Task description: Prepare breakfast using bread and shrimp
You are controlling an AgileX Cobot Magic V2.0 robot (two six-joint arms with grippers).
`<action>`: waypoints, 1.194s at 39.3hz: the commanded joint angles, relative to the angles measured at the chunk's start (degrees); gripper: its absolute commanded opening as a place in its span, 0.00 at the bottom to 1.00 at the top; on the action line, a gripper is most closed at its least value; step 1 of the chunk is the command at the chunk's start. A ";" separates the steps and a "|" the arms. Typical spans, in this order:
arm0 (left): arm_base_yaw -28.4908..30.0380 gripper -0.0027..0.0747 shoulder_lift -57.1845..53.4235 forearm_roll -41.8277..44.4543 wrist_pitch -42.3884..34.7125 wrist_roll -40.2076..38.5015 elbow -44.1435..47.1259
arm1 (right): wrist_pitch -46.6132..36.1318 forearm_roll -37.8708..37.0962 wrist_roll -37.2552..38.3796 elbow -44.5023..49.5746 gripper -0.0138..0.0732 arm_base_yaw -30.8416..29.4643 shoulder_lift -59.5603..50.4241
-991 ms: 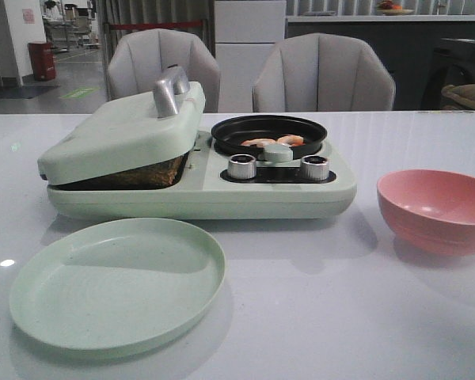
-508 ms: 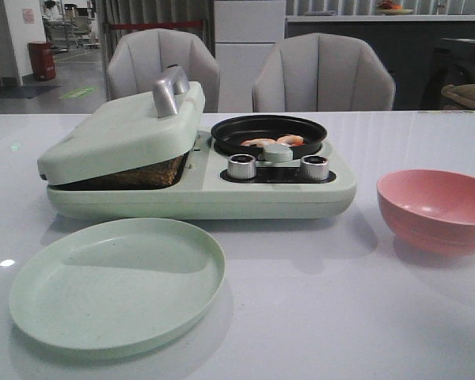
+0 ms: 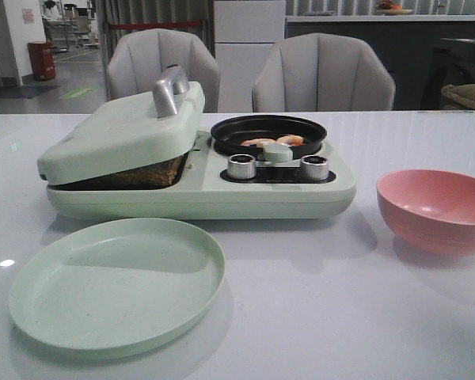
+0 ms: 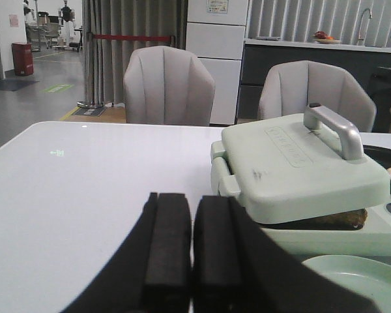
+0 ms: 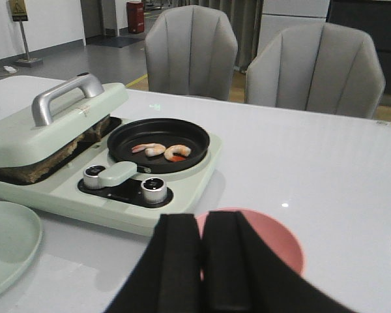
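While both arms hang back from the breakfast maker point(image 3: 202, 170), each gripper is closed on nothing: the left gripper point(image 4: 191, 251) has its black pads pressed together on the hinge side of the appliance, and the right gripper point(image 5: 202, 261), pads likewise together, hovers in front of the pink bowl point(image 3: 435, 210). The shrimp point(image 5: 163, 151), two curled pink-orange pieces, lie side by side in the round black pan point(image 3: 269, 133) set into the breakfast maker, behind its two silver knobs point(image 3: 278, 167). The bread point(image 3: 138, 174) shows only as a brown edge under the tilted lid point(image 3: 123, 134), which rests on it. An empty green plate point(image 3: 117, 283) sits on the tabletop point(image 3: 317, 317) just in front of the appliance.
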 commanded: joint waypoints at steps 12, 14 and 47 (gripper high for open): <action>0.01 0.18 -1.04 -0.05 -4.53 -0.56 1.23 | -1.92 -8.82 6.29 3.08 0.33 -11.28 -13.80; 0.01 0.18 -1.04 -0.05 -4.53 -0.56 1.23 | -1.92 -8.32 6.31 4.35 0.33 -11.79 -14.81; 0.01 0.18 -1.04 -0.05 -4.53 -0.56 1.23 | -7.87 -12.02 11.28 11.30 0.33 -11.87 -17.50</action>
